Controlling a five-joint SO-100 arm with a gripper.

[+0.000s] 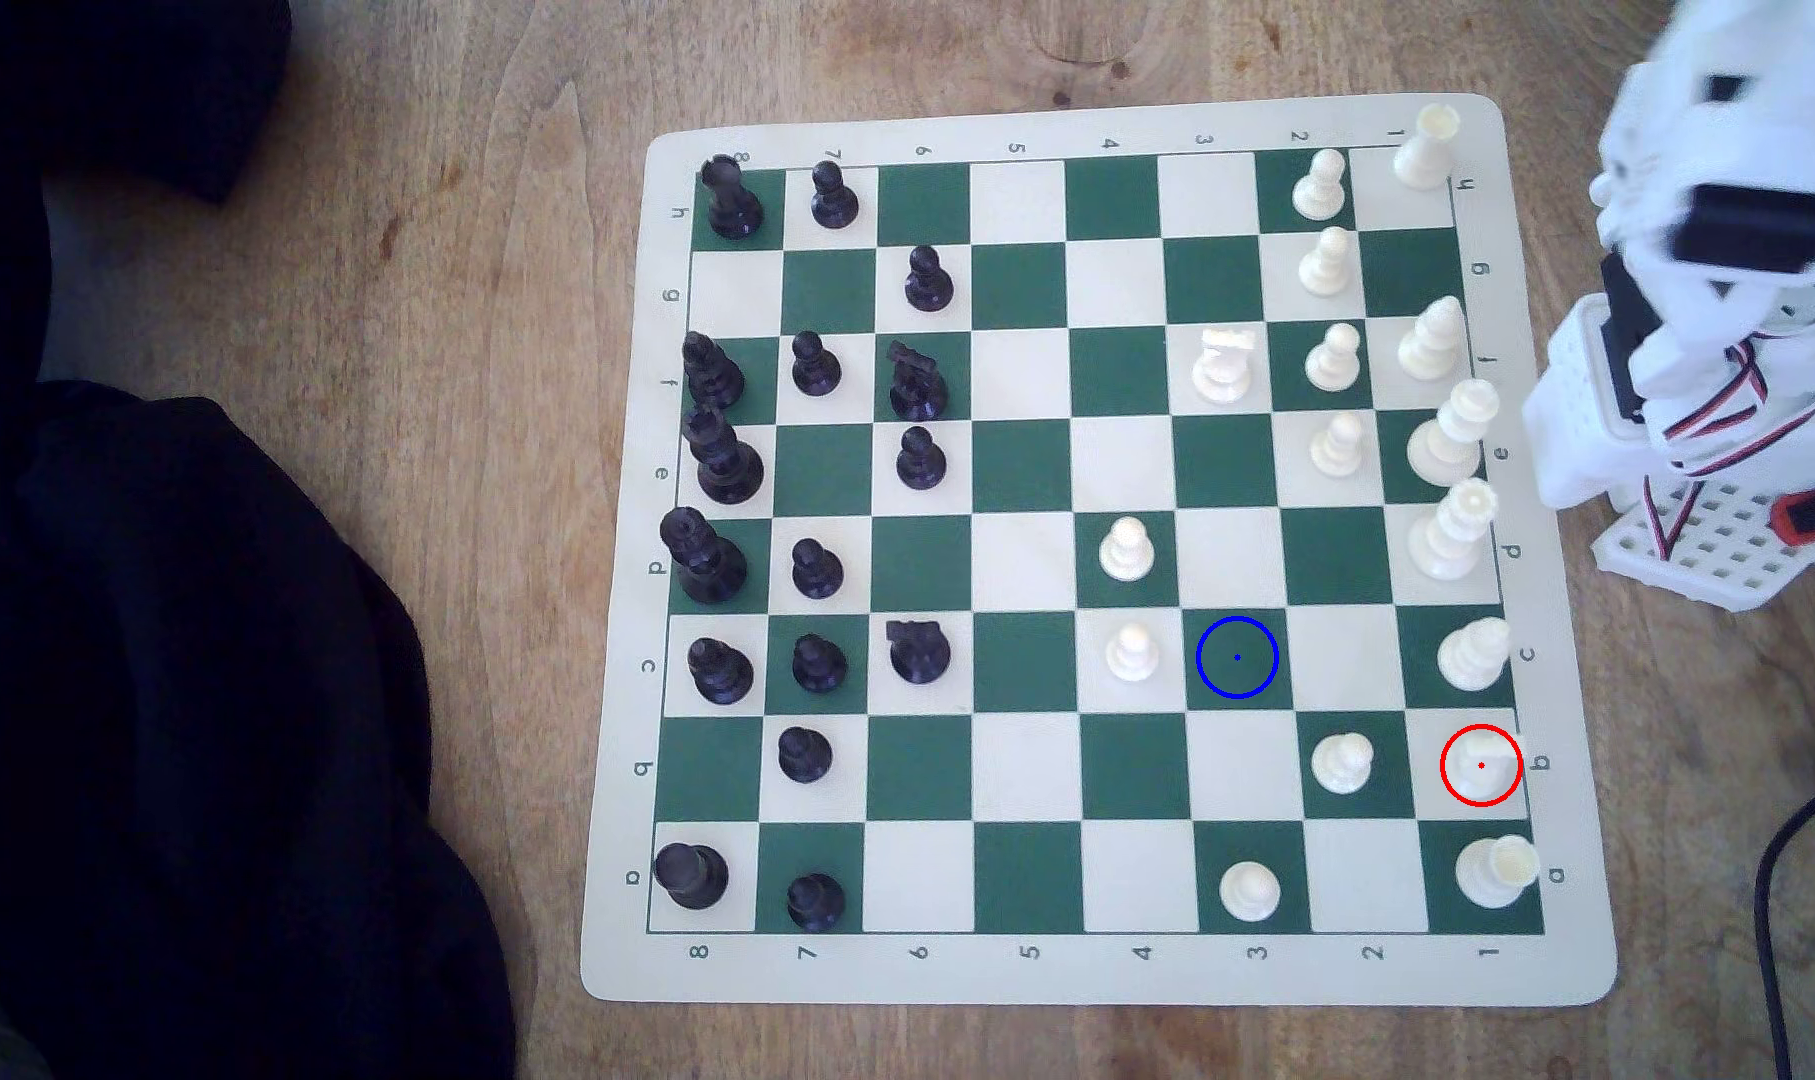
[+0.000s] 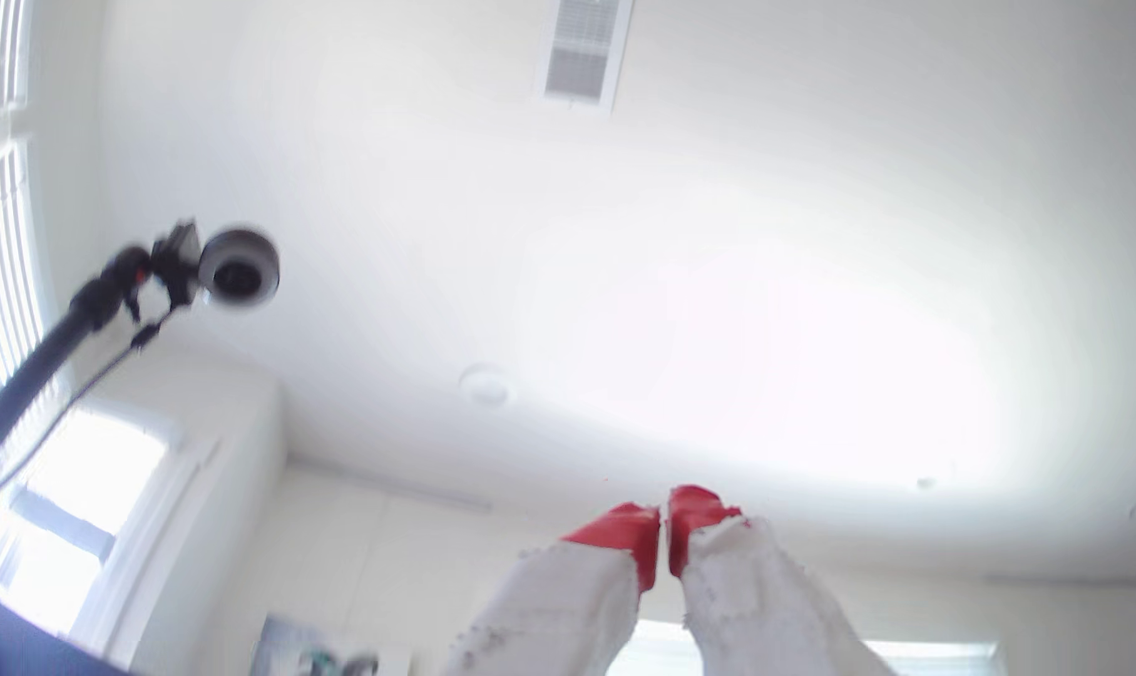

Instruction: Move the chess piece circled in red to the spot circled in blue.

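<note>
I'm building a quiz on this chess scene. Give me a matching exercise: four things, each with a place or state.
Things:
1. red-circled white knight
2. blue ring
3. gripper
4. other white knight

Places or states:
A. dark green square with no piece on it
B. pale square near the board's edge, exterior view's right
C. red tips together, aimed at the ceiling
D. pale square further up the board

Pairs: 1-B, 2-A, 3-C, 4-D

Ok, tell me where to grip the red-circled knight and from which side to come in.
Come straight down from above and close on the knight below its blocky head, across the narrow body. It stands upright at the board's edge, with a rook and a bishop on the adjoining squares, so a sideways approach would likely bump them. The gripper points at the ceiling, jaws together, and must open first.
</note>
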